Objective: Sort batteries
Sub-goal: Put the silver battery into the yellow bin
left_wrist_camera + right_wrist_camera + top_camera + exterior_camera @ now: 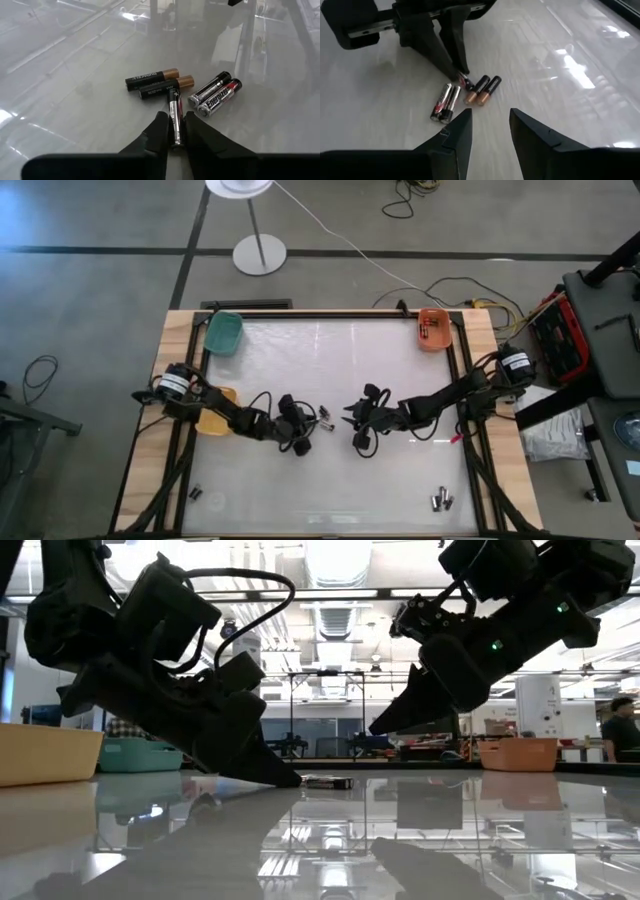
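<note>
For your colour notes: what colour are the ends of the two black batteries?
Copper ends on the black batteries, clearest in the left wrist view.

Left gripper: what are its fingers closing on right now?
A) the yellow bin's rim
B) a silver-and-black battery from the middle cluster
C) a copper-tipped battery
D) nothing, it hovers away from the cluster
B: the left gripper has its fingers either side of the silver-and-black battery, beside the copper-tipped pair.

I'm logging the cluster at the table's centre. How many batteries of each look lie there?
Black batteries with copper ends: 2
Silver-and-black batteries with red ends: 2
Silver-and-black battery between the left tool's fingers: 1
Total: 5
</note>
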Robot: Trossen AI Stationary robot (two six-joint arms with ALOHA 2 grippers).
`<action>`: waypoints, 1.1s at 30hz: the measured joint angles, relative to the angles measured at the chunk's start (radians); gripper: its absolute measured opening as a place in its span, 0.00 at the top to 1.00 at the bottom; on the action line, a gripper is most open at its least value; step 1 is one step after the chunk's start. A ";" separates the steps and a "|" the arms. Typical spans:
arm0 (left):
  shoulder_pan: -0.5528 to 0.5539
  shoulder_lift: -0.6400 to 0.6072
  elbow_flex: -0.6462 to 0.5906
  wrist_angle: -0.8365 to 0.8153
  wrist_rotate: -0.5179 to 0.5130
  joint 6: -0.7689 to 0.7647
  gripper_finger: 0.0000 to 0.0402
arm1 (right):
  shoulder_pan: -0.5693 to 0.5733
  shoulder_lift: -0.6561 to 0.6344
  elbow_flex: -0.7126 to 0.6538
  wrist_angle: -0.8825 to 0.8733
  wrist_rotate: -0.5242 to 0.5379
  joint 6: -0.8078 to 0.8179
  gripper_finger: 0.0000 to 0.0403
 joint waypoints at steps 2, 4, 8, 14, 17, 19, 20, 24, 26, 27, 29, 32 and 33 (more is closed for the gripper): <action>0.000 0.000 -0.001 0.001 0.002 0.003 0.89 | 0.004 0.000 0.000 -0.015 -0.001 0.002 0.69; 0.000 0.000 -0.004 0.007 0.005 0.004 0.89 | 0.004 0.000 0.000 -0.027 -0.001 0.008 0.68; 0.000 -0.001 -0.008 0.007 0.014 -0.004 0.89 | 0.004 0.000 0.000 -0.042 -0.001 0.026 0.66; 0.000 -0.015 -0.008 -0.017 0.034 -0.034 0.97 | 0.004 0.000 0.000 -0.041 -0.001 0.025 0.64; 0.000 -0.053 -0.010 -0.062 0.064 -0.033 0.97 | 0.004 -0.001 0.000 -0.041 -0.001 0.025 0.64; -0.004 -0.109 -0.014 -0.142 0.081 -0.027 0.97 | 0.004 -0.005 0.000 -0.038 -0.001 0.024 0.65; -0.004 -0.141 -0.015 -0.190 0.091 -0.027 0.97 | 0.004 -0.006 0.000 -0.037 -0.001 0.024 0.65; -0.010 -0.301 -0.024 -0.419 0.127 -0.029 0.97 | 0.004 -0.005 -0.001 -0.040 -0.001 0.025 0.68; -0.014 -0.390 -0.023 -0.545 0.140 -0.044 0.97 | 0.004 -0.005 -0.001 -0.041 -0.001 0.025 0.69; -0.016 -0.442 -0.018 -0.620 0.140 -0.059 0.97 | 0.004 -0.005 -0.001 -0.040 -0.001 0.025 0.69; -0.021 -0.537 0.005 -0.784 0.136 -0.097 0.97 | 0.004 -0.005 -0.001 -0.039 0.000 0.025 0.70; -0.031 -0.659 0.065 -1.094 0.163 -0.166 0.97 | 0.004 -0.005 -0.002 -0.037 0.003 0.025 0.71; -0.033 -0.694 0.097 -1.201 0.190 -0.190 0.97 | 0.004 -0.005 -0.002 -0.037 0.003 0.025 0.71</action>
